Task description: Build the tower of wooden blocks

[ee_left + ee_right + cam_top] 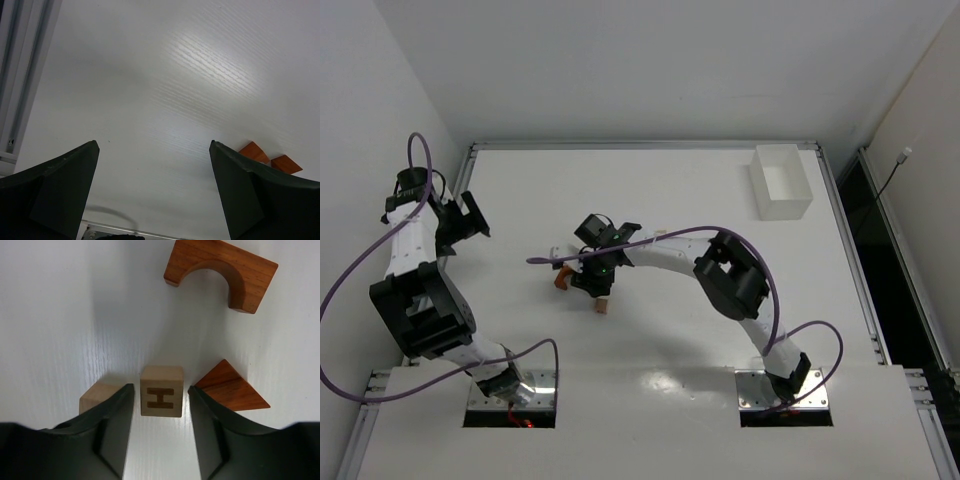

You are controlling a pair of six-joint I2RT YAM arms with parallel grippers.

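Only 1 readable mark: a dark-brown letter inlaid on the upward face of the pale cube, seen in the right wrist view. It reads as an H lying on its side (could be a wide serif I, can't tell which). It's a single char, centred on that face. In the top ext. and left wrist views everything is too small or blurred to read.

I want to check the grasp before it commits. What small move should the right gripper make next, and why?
Probably close the right gripper on the H cube. Its open fingers flank that cube with narrow gaps either side. The reddish wedge and another pale block lie just outside the fingers, so closing in place, not shifting sideways, seems least likely to knock them.
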